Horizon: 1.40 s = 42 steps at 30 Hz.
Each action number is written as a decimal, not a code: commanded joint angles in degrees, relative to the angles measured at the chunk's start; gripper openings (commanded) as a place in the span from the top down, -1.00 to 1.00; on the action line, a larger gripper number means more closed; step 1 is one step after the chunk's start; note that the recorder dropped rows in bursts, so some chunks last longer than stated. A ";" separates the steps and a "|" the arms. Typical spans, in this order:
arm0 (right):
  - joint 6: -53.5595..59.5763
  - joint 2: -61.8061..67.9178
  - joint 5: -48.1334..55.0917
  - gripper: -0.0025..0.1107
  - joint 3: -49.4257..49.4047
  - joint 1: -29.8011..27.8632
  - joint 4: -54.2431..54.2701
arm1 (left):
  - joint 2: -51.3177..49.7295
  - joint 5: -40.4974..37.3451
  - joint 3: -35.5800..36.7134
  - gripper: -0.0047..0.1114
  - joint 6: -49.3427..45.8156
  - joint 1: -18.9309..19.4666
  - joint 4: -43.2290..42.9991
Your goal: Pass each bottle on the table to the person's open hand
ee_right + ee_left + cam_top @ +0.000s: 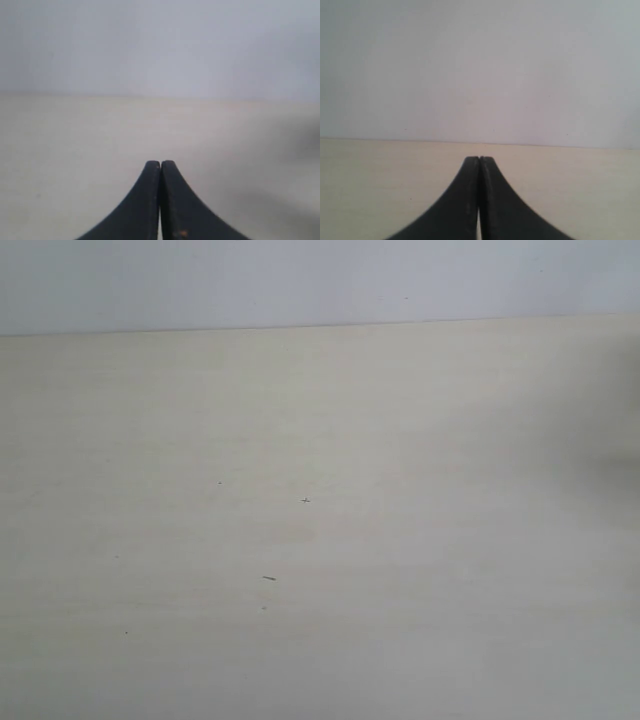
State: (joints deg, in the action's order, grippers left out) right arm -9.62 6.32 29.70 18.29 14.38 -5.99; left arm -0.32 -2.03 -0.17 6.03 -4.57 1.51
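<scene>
No bottle shows in any view, and no hand either. The pale beige table [320,540] fills the exterior view, bare but for a few tiny dark specks. Neither arm appears there. In the left wrist view my left gripper [479,159] is shut, its black fingers pressed together with nothing between them, pointing across the table [380,180] toward a pale wall. My right gripper [160,162] is likewise shut and holds nothing, above the same tabletop [75,150].
The table's far edge [320,326] meets a plain grey-white wall [320,280]. A faint dark shadow [625,470] lies at the right border of the exterior view.
</scene>
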 commanded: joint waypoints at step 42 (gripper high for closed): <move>0.01 -6.32 -26.42 0.96 -18.29 -16.31 -1.68 | 0.32 0.10 0.17 0.92 0.14 0.15 0.22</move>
State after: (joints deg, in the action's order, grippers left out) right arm -9.60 0.11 3.83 0.29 -1.64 -7.19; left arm -0.32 -2.03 -0.17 6.03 -4.57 1.51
